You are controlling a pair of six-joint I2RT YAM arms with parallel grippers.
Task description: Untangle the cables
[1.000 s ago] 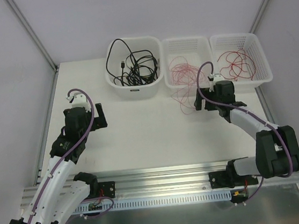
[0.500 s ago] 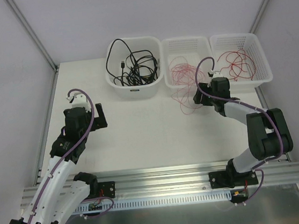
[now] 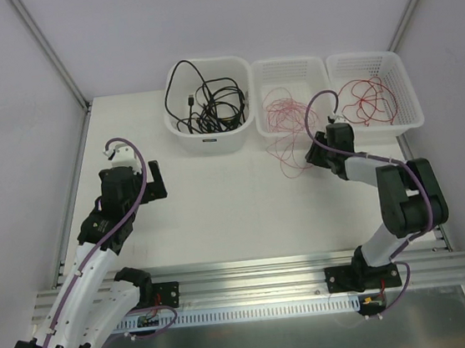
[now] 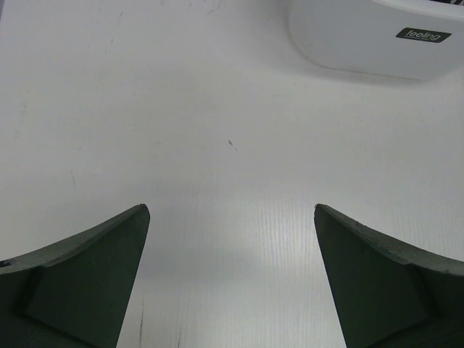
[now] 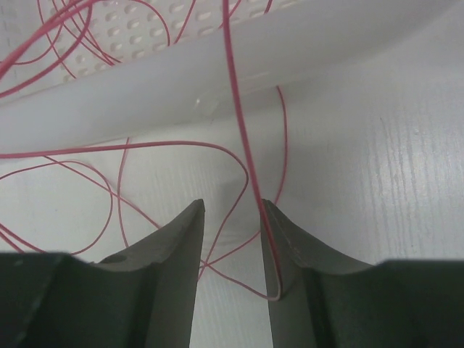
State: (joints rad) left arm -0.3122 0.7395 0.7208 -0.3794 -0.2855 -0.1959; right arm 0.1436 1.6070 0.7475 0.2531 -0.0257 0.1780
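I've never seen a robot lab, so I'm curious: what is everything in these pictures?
white solid plastic tub: one, white, back of table, left of baskets.
thick black cables: one tangle, black, inside the tub.
middle white perforated basket: one, white, right of the tub.
right white perforated basket: one, white, far right.
thin red wires: many loops, red, in both baskets, some spilling onto the table.
white table: one, white, under everything.
silver metal rail: one, silver, near edge.
left arm, right arm: two, white and black, on the rail.
left gripper: one, dark, open above bare table.
right gripper: one, dark, jaws apart, red wire between them.
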